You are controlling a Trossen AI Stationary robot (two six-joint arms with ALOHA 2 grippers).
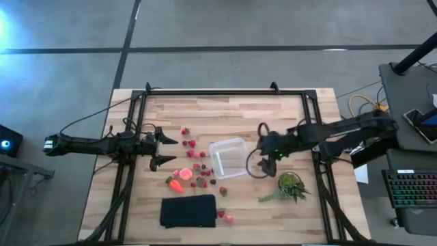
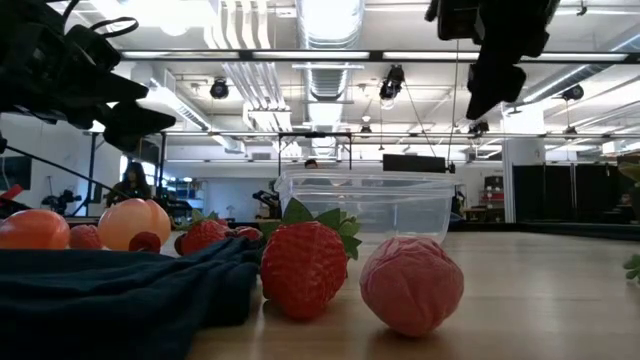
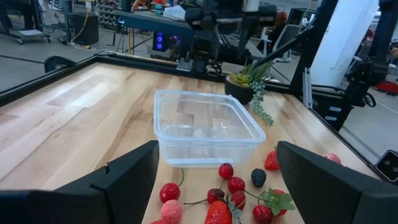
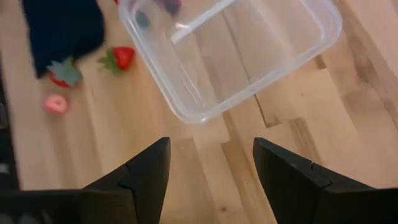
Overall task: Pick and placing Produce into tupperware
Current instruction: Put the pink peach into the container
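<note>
The clear square tupperware [image 1: 228, 157] stands on its base mid-table and looks empty in the left wrist view [image 3: 208, 127]. Red strawberry-like pieces [image 1: 195, 164], an orange-red piece [image 1: 176, 184] and a pinkish round one [image 1: 183, 173] lie scattered on the wood to its left. Two more pieces [image 1: 224, 216] lie by the black cloth. My left gripper [image 1: 166, 152] hovers open, left of the produce, pointing at the tupperware [image 3: 217, 149]. My right gripper [image 1: 265, 158] hangs open above the table by the tupperware's right side [image 4: 211, 146].
A black folded cloth [image 1: 188, 210] lies near the table's near edge. A green leafy plant [image 1: 290, 186] sits right of the tupperware, close under the right arm. A black frame [image 1: 225, 93] runs around the table. Bare wood lies at the far side.
</note>
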